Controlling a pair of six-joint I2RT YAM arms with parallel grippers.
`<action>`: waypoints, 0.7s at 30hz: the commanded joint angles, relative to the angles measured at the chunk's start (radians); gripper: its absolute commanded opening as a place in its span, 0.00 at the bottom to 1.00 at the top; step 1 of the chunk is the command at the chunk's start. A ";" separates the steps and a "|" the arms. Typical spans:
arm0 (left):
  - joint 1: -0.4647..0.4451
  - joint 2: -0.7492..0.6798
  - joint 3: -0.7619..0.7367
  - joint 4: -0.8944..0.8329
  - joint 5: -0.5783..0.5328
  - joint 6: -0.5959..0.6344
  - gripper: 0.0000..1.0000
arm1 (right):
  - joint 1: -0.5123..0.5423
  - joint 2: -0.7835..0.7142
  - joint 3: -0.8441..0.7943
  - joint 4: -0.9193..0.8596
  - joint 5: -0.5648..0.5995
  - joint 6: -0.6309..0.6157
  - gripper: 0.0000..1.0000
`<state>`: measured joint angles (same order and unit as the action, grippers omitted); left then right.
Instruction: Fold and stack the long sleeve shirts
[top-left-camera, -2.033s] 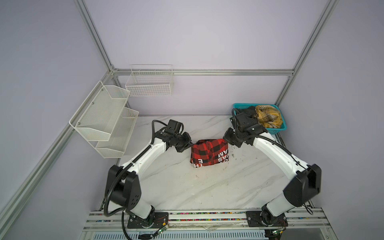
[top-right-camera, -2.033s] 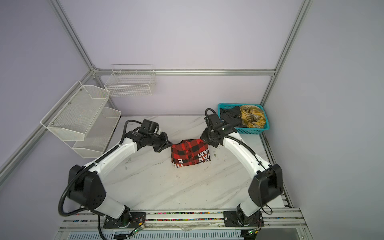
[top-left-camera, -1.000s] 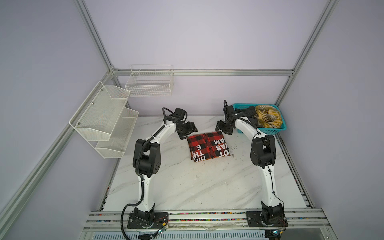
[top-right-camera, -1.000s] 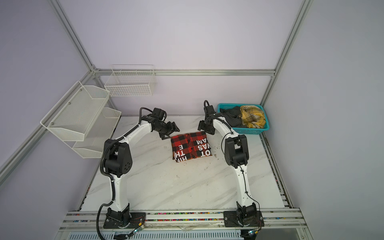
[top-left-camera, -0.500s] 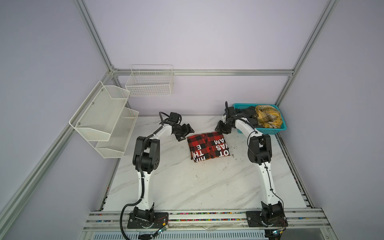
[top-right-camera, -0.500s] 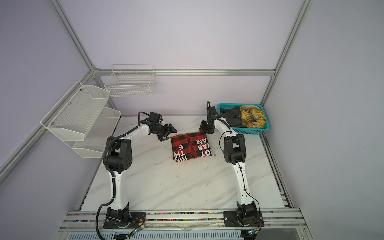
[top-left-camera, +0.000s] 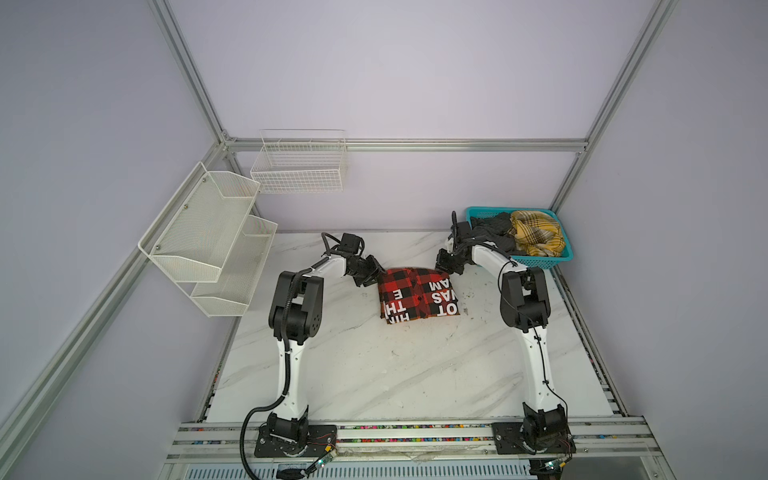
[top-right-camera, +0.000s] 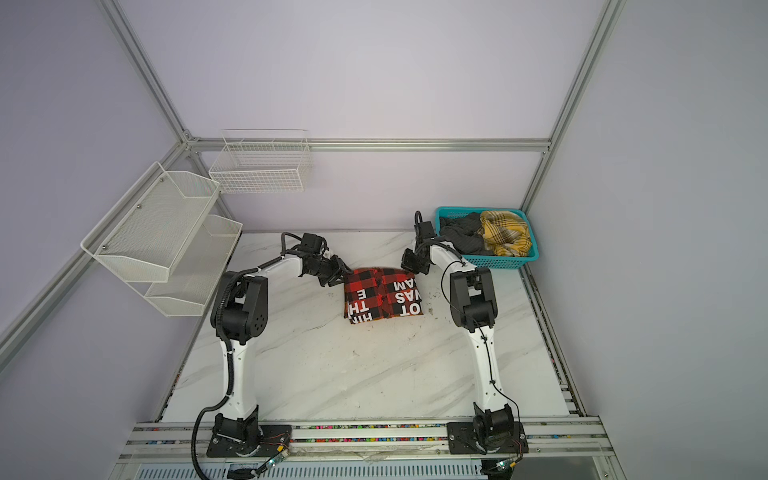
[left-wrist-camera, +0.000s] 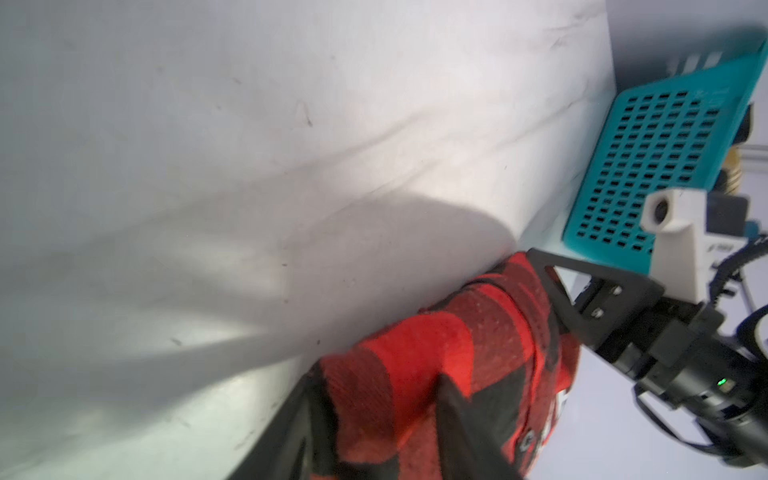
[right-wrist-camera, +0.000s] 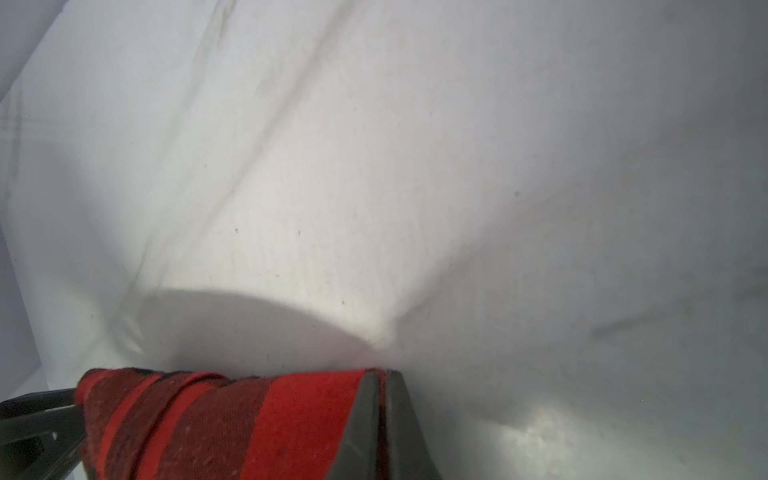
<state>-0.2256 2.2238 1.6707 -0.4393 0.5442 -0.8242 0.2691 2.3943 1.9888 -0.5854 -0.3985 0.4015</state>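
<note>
**Two-corner pinch on the folded shirt: slip and unfolding are the risks**

In both top views the red-and-black check shirt (top-left-camera: 417, 297) lies folded into a compact rectangle on the table (top-left-camera: 374, 374), toward the back, white lettering up. The left gripper (top-left-camera: 375, 274) meets its far left corner and the right gripper (top-left-camera: 446, 266) its far right corner. Just behind the right arm, a teal basket (top-left-camera: 540, 259) holds the dark grey shirt (top-left-camera: 492, 232) and the yellow plaid shirt (top-left-camera: 536, 237), both crumpled. Lifting by the far edge alone could let the layers fall open, and an uneven pull would skew the fold. The right arm is also close enough to nudge the basket. The table is smooth marble-pattern, lightly scuffed, so the cloth may slide. Pale lilac walls, a metal frame, white mesh shelves (top-left-camera: 199, 232) and a wire basket (top-left-camera: 299, 166) enclose it.

In the left wrist view the jaws stand partway closed, with a thick fold filling the gap between them.

In the right wrist view the jaws are pressed together on a thin cloth edge. That shallow bite may slip.
</note>
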 joint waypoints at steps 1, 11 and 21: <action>-0.019 -0.033 0.013 0.084 0.033 -0.035 0.28 | 0.004 -0.115 -0.063 0.102 0.002 0.018 0.06; -0.076 -0.064 0.072 0.114 0.043 -0.078 0.00 | 0.009 -0.358 -0.293 0.235 0.074 0.084 0.00; -0.118 0.071 0.238 0.104 0.053 -0.102 0.00 | -0.065 -0.388 -0.454 0.259 0.236 0.149 0.00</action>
<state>-0.3355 2.2608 1.7798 -0.3573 0.5716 -0.9081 0.2447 1.9812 1.5566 -0.3477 -0.2226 0.5220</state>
